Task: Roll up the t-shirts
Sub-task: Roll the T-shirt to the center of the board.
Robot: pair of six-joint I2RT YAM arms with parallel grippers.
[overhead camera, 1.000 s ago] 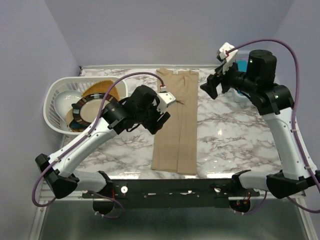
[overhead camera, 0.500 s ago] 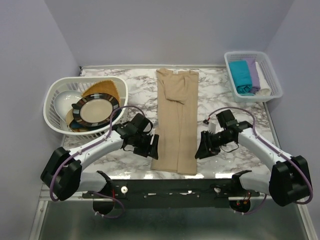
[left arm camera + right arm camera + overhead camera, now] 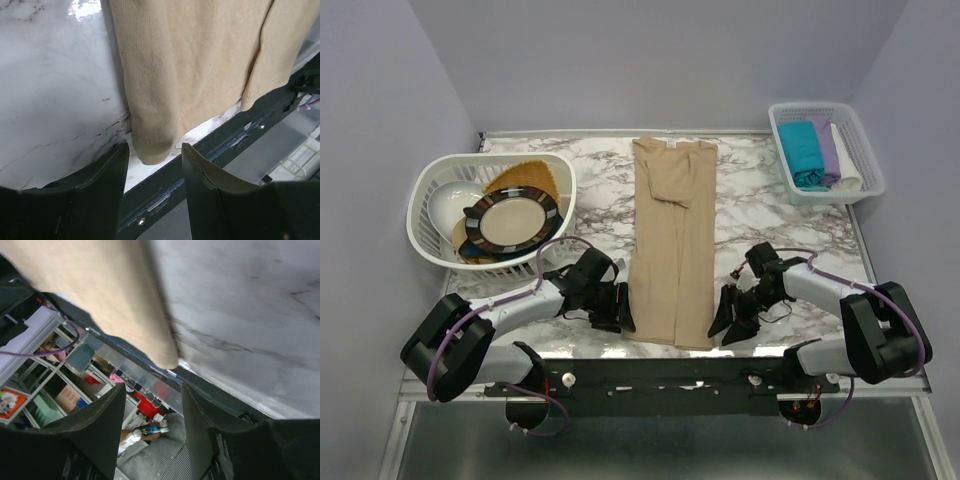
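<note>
Beige t-shirt [image 3: 672,250]: folded strip down the bench [image 3: 780,250] middle, hem at near edge. Left hand [image 3: 620,315] and right hand [image 3: 728,328] open, empty, beside hem corners. Likely risk: hands pinch top layer only, or unevenly, so roll skews.

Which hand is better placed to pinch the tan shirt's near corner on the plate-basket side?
Left. The left hand sits open right at that corner of the tan shirt; the right hand flanks the opposite corner.

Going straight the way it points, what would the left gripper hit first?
Probably the near hem corner of the beige t-shirt, just ahead between the open fingers of the left gripper, though depth is unclear.
</note>
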